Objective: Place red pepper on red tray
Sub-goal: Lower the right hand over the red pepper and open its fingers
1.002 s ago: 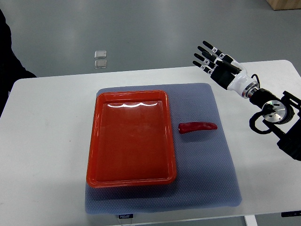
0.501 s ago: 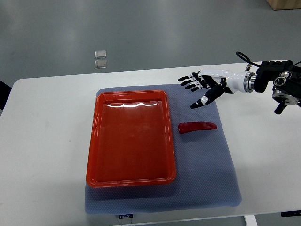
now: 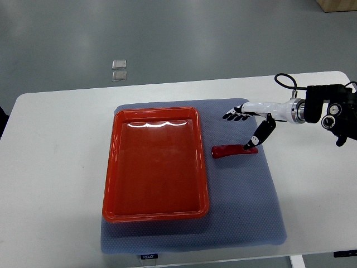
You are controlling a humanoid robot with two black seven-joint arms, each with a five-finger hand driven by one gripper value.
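A red pepper [image 3: 231, 151] lies flat on the grey mat [image 3: 245, 190], just right of the red tray [image 3: 155, 163]. The tray holds nothing. My right hand [image 3: 241, 128] reaches in from the right edge and hovers over the pepper's right end. Its fingers [image 3: 234, 116] are spread and point left, while the thumb [image 3: 258, 137] angles down and its tip touches or nearly touches the pepper. The hand holds nothing. No left arm shows.
The white table [image 3: 56, 167] carries the mat and tray. Two small clear squares [image 3: 119, 69] lie on the grey floor beyond the table's far edge. A cardboard box corner [image 3: 337, 4] shows at the top right.
My right hand has come down and toward the pepper, from above the mat's far right corner to right over the pepper's right end. The pepper has not moved.
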